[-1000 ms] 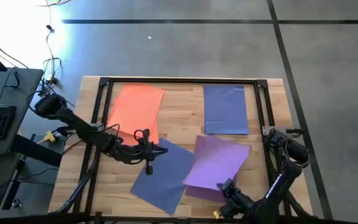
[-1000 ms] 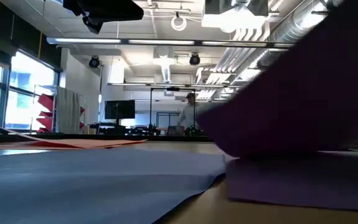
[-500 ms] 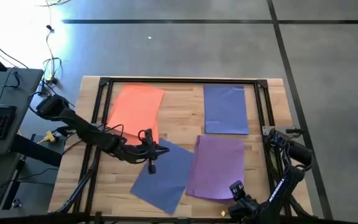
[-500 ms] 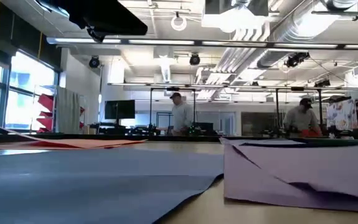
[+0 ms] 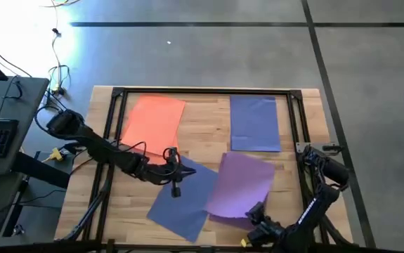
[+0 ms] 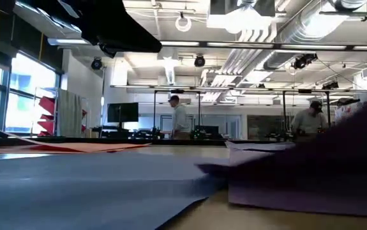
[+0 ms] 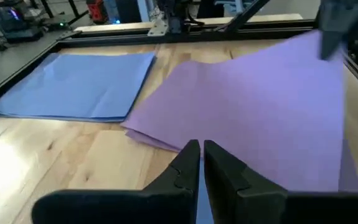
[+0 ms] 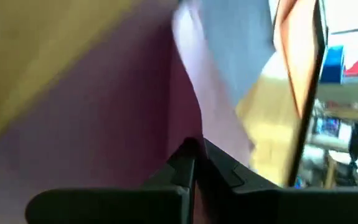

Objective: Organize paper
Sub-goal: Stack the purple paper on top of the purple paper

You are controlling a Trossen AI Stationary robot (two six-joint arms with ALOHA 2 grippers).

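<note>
Sorting paper: thin, light, limp sheets on bench (image 5: 202, 126)
Right gripper (image 5: 256, 211) pinches purple sheet (image 5: 242, 184) at near edge; likely to sag, slide; left gripper (image 5: 176, 183) closed, empty, over blue sheet (image 5: 187, 197).

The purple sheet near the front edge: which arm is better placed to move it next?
Probably the right. The right pincer is at the purple sheet's near edge, which is lifted. The left pincer is over the tilted blue sheet.

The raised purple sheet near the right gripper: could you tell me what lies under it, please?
Under the raised purple sheet more purple paper shows at the near edge, and it overlaps the slanted blue sheet. How many sheets lie there is covered.
</note>
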